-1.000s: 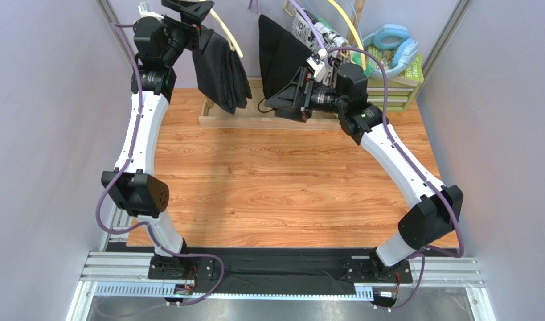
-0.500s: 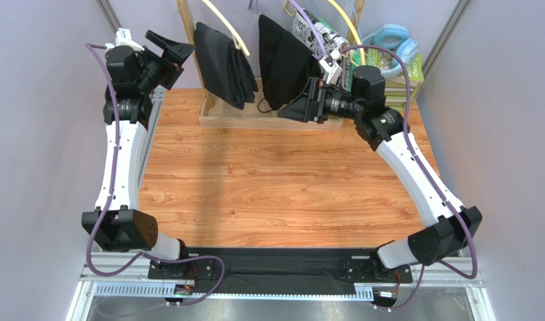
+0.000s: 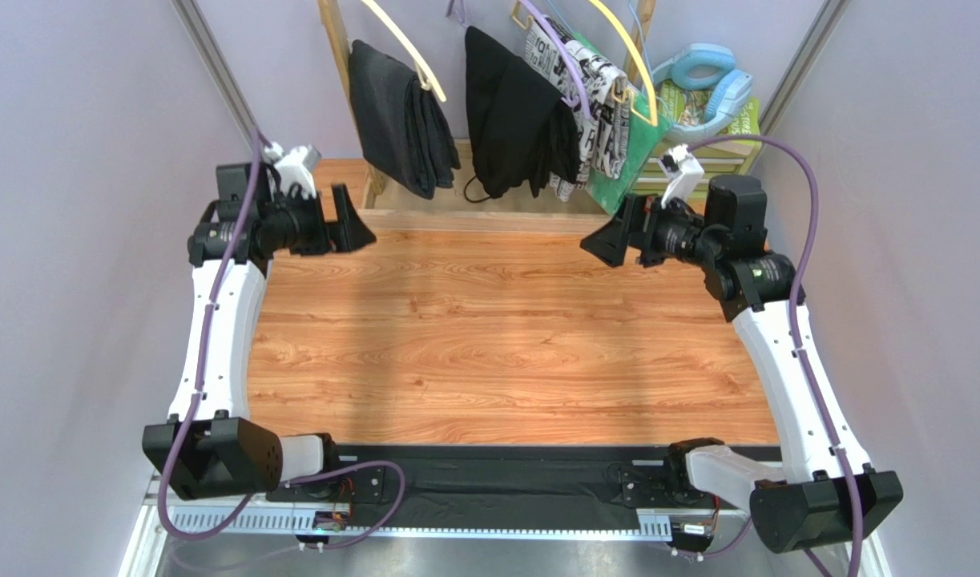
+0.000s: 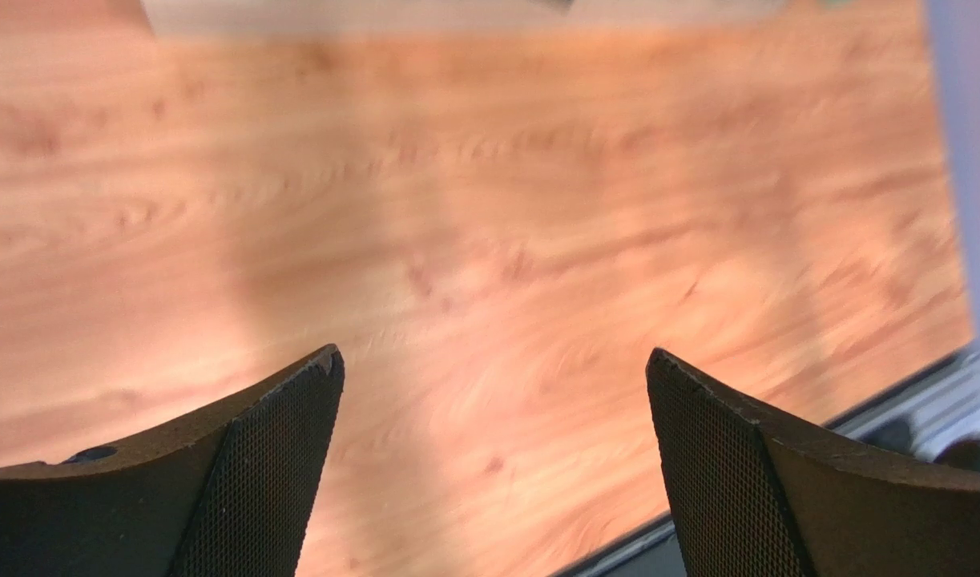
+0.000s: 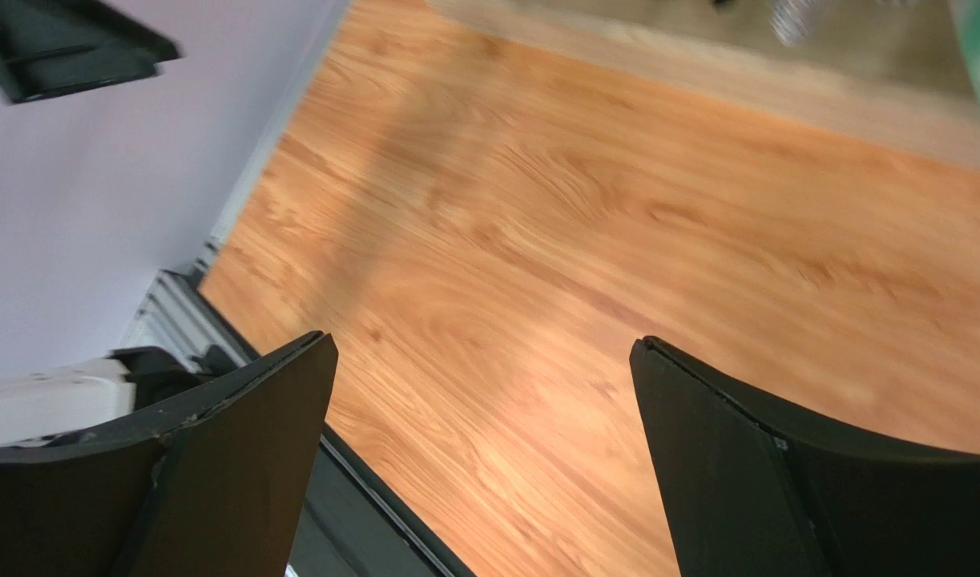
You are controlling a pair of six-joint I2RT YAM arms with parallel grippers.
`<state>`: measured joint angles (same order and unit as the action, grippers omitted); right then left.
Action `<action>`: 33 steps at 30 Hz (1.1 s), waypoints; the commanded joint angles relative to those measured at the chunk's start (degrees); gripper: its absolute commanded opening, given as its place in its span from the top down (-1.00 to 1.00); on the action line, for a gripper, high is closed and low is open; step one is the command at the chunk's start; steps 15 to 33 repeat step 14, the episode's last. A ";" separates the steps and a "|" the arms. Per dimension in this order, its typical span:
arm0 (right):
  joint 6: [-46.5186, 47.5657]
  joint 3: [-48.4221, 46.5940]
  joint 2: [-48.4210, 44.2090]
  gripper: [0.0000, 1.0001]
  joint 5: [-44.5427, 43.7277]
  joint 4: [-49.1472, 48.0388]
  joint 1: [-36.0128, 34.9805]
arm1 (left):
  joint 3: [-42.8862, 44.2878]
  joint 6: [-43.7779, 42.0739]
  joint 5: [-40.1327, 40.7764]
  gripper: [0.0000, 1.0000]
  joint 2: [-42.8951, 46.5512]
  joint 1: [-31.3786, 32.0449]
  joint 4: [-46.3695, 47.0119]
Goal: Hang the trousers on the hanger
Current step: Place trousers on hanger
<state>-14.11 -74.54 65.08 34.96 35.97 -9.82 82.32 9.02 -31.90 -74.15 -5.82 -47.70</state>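
Hovering above the table [image 3: 495,349], the left gripper [image 3: 352,220] and right gripper [image 3: 605,231] are gaping wide, gripping nothing. Well beyond both jaws, the trousers [image 3: 398,120] are hanging draped over the hanger [image 3: 410,60]; the task is looking finished.

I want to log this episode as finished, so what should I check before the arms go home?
1. Dark charcoal trousers draped over the thin cream plastic hanger: ok.
2. Hanger's hook seated on the wooden rack: cannot tell, as the hook is cut off at the picture's top edge.
3. Left gripper open, nothing between its fingers: ok.
4. Right gripper open, nothing between its fingers: ok.
5. Both grippers apart from the trousers, over the wooden tabletop: ok.
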 commanded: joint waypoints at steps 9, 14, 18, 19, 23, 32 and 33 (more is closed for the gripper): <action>8.22 21.63 -7.86 -1.00 -6.66 -2.57 4.46 | -21.06 -20.18 13.70 -0.99 10.25 8.90 -0.55; 8.39 21.46 -8.13 -1.00 -6.13 -2.74 4.55 | -21.94 -20.88 13.36 -0.99 11.48 9.51 0.76; 8.39 21.46 -8.13 -1.00 -6.13 -2.74 4.55 | -21.94 -20.88 13.36 -0.99 11.48 9.51 0.76; 8.39 21.46 -8.13 -1.00 -6.13 -2.74 4.55 | -21.94 -20.88 13.36 -0.99 11.48 9.51 0.76; 8.39 21.46 -8.13 -1.00 -6.13 -2.74 4.55 | -21.94 -20.88 13.36 -0.99 11.48 9.51 0.76; 8.39 21.46 -8.13 -1.00 -6.13 -2.74 4.55 | -21.94 -20.88 13.36 -0.99 11.48 9.51 0.76; 8.39 21.46 -8.13 -1.00 -6.13 -2.74 4.55 | -21.94 -20.88 13.36 -0.99 11.48 9.51 0.76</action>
